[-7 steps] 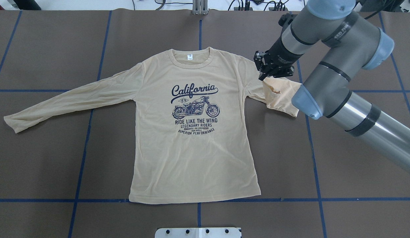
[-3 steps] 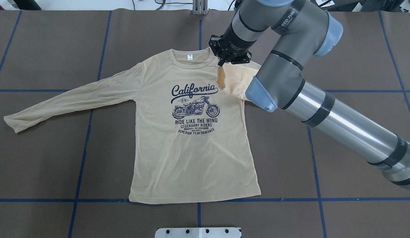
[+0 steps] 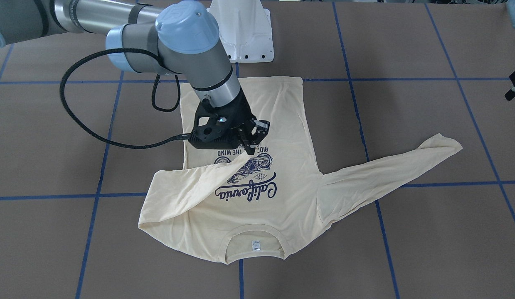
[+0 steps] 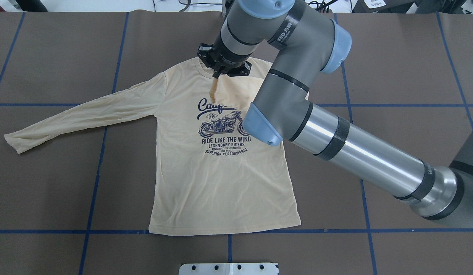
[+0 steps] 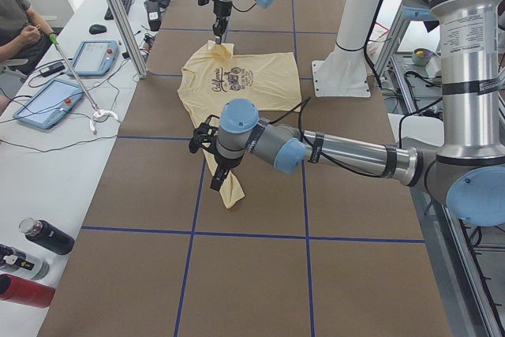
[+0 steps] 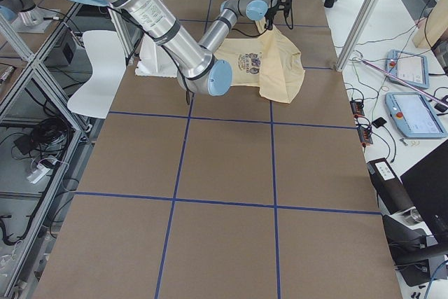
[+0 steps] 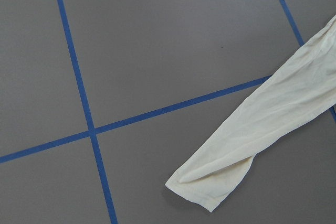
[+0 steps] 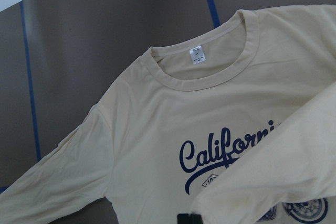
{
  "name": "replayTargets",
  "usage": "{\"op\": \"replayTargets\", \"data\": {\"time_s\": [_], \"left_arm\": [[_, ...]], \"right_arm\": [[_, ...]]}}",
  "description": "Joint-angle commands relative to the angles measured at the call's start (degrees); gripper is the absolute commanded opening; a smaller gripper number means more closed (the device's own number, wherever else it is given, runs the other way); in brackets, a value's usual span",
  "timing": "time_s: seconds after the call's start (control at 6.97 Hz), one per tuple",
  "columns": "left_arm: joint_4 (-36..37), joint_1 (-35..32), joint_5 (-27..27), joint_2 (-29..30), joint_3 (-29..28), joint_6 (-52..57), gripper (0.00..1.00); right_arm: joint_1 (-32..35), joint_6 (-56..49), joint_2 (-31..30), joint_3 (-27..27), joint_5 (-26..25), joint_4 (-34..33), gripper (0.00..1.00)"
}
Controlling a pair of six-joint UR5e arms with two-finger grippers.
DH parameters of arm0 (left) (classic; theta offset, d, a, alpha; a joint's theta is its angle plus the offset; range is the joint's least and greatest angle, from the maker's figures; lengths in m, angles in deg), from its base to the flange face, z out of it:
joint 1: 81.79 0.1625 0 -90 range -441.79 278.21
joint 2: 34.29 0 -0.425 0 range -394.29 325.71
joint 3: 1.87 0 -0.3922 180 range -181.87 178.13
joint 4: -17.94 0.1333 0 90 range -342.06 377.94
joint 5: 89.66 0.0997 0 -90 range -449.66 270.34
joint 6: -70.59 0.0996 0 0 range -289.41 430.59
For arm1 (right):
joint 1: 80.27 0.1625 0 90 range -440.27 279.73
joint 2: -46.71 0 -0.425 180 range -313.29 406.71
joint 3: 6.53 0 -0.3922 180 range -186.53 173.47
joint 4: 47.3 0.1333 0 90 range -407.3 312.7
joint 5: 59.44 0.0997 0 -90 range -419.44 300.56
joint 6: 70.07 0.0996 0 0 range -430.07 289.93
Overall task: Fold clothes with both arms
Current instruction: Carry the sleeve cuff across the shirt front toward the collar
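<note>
Pinching the cuff of the right sleeve [image 3: 186, 187] between its 2 fingers, the right gripper [image 3: 249, 146] is holding the fabric clamped, with nothing else in its grasp. In the overhead view it is sitting at upper centre, raised above the chest just below the collar [image 8: 210, 80]. The cuff is hanging from the fingertips, probably so that the thin cloth does not drag and wrinkle the body beneath it.

The sleeve is draping diagonally from the shoulder across the navy print [image 4: 225, 130] and is hiding the end of the word "California". The fold line is forming on the upper sleeve, as a sleeve-in fold requires.

The T-shirt [image 4: 221, 191] is lying face up and flat at the centre of the brown table [image 4: 49, 191]. Its hem is running along 1 blue tape line [image 4: 335, 230] in the lower part of the overhead frame. The left sleeve [image 4: 79, 118] is extending fully toward the left edge, not yet folded.

The left gripper [image 5: 207, 147] is hovering over that sleeve's cuff [image 7: 210, 182], which is lying flat at the lower right of the left wrist view. This is presumably staging for the matching fold. Its jaws are wide apart.
</note>
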Motion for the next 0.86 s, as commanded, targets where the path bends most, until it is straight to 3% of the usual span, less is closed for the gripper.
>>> {"op": "replayTargets", "data": {"time_s": [0.0, 0.29, 0.72], "left_arm": [[0.0, 0.0, 0.0, 0.1, -0.3, 0.0, 1.00], [0.0, 0.0, 0.0, 0.1, -0.8, 0.1, 1.00], [-3.8, 0.0, -0.1, 0.1, -3.8, 0.0, 1.00]], "right_arm": [[-5.0, -0.4, 3.2, 0.0, -3.3, 0.3, 0.00], [-9.2, -2.1, 4.6, 0.0, -6.3, 0.5, 0.00], [-11.5, -4.3, 4.6, -0.5, -6.6, 0.6, 0.00]]}}
